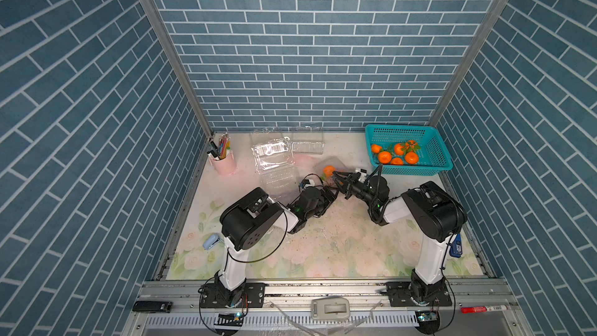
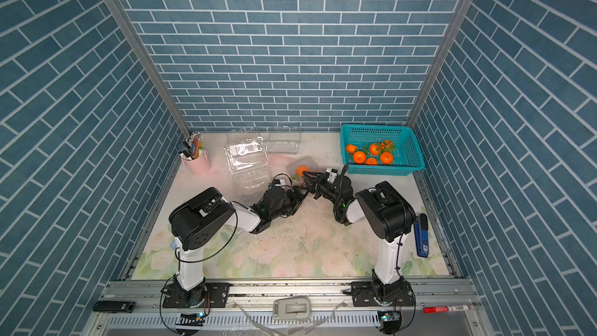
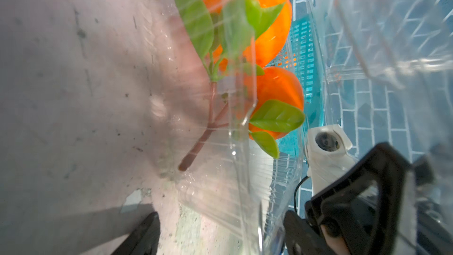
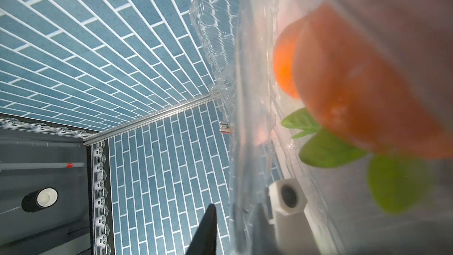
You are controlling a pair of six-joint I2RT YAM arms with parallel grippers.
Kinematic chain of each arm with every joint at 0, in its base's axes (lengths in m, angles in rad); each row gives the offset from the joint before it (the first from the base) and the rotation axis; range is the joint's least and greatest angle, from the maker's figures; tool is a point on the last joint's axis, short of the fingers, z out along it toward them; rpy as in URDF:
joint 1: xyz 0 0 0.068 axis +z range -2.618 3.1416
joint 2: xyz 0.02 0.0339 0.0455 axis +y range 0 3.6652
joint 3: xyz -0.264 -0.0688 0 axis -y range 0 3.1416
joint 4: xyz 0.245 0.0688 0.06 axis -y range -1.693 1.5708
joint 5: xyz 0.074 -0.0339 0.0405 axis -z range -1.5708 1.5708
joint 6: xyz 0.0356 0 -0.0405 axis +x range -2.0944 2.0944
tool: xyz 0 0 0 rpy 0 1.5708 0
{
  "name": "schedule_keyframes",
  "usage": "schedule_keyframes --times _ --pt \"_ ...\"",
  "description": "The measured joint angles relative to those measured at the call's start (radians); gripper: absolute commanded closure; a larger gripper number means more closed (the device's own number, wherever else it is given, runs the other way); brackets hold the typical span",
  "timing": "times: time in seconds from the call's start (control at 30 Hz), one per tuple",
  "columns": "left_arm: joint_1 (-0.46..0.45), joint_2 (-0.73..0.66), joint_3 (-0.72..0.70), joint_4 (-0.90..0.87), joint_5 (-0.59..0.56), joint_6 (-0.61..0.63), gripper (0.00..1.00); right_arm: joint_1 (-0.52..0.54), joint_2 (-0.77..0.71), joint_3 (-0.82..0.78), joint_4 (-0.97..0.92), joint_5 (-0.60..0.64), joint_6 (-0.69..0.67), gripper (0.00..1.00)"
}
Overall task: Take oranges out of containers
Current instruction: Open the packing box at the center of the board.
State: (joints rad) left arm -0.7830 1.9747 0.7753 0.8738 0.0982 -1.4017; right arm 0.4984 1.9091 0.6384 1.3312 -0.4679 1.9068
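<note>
Container [image 1: 336, 162], clear clamshell, one of four: mid-table, tipped up between the two arms in both top views.
Contents: two oranges [image 3: 275, 89] joined by a brown twig [image 3: 203, 141] with green leaves, lying against the lower wall.
Left gripper [image 1: 331, 189]: open at the container's near edge, low down. The left wrist view shows clear plastic running between its fingers.
Right gripper [image 1: 336, 176]: narrowly parted, with a sheet of the same plastic between its fingers. It appears to pinch the lid side, though a firm hold cannot be confirmed.
Handling, container: judged very light, thin and springy. It is likely to buckle or slip if squeezed hard, so the rim or flange is the safest hold.
Handling, fruit: judged firm, smooth and prone to rolling. The pair should come out as one piece. The twig fork looks the surest purchase, otherwise a grasp across one fruit's widest part.
Other stock: empty containers [image 1: 273, 153] lie open toward the back wall. More oranges sit in the teal basket [image 1: 400, 128] on the table [image 1: 323, 253] at back right.
</note>
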Motion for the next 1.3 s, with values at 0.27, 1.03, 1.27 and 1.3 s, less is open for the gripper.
schedule_keyframes --times 0.27,1.03,1.27,1.3 --pt "0.006 -0.014 -0.008 -0.025 0.0 -0.001 0.22 -0.004 -0.002 0.0 -0.014 -0.005 0.004 0.75" --pt "0.006 -0.056 -0.008 -0.125 0.0 -0.001 0.23 -0.019 -0.008 0.113 -0.06 0.104 0.139 0.73" --pt "0.01 -0.087 -0.007 -0.183 0.0 0.013 0.21 -0.058 -0.067 0.113 -0.127 0.048 0.103 0.54" --pt "0.011 -0.095 -0.007 -0.201 0.0 0.019 0.21 -0.067 -0.084 0.113 -0.144 0.035 0.089 0.52"
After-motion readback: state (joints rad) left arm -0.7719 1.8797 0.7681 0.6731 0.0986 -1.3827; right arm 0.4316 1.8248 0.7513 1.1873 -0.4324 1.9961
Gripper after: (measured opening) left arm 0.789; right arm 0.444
